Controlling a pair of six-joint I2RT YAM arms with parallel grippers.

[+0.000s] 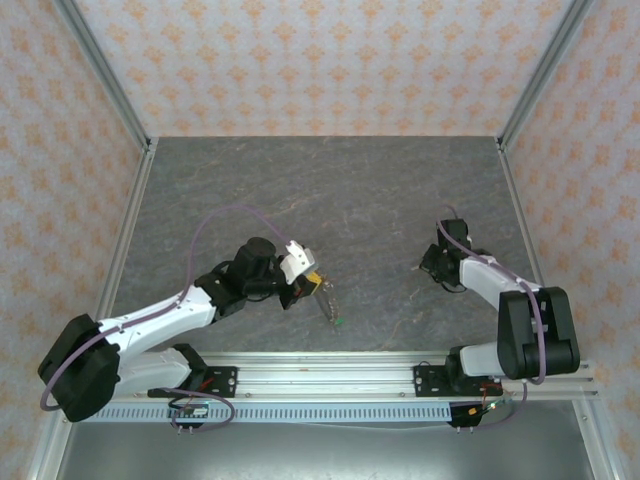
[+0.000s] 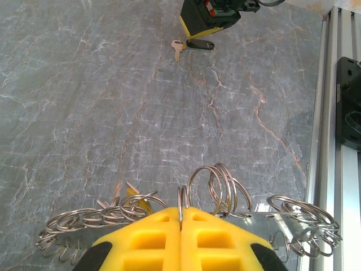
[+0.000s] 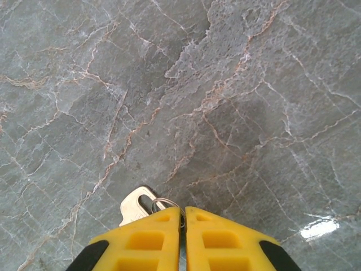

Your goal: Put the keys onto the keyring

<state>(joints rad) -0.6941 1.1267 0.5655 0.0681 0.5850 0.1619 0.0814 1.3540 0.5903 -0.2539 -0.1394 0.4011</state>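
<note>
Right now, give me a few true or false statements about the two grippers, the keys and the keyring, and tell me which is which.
1. The left gripper is shut on one ring of the keyring. True.
2. The right gripper stands wide open. False: its fingers are nearly together, with the small ring of a silvery key at their tips.
3. That key lies on the grey marbled table. True.
4. The two grippers touch each other. False: bare table lies between them.
</note>
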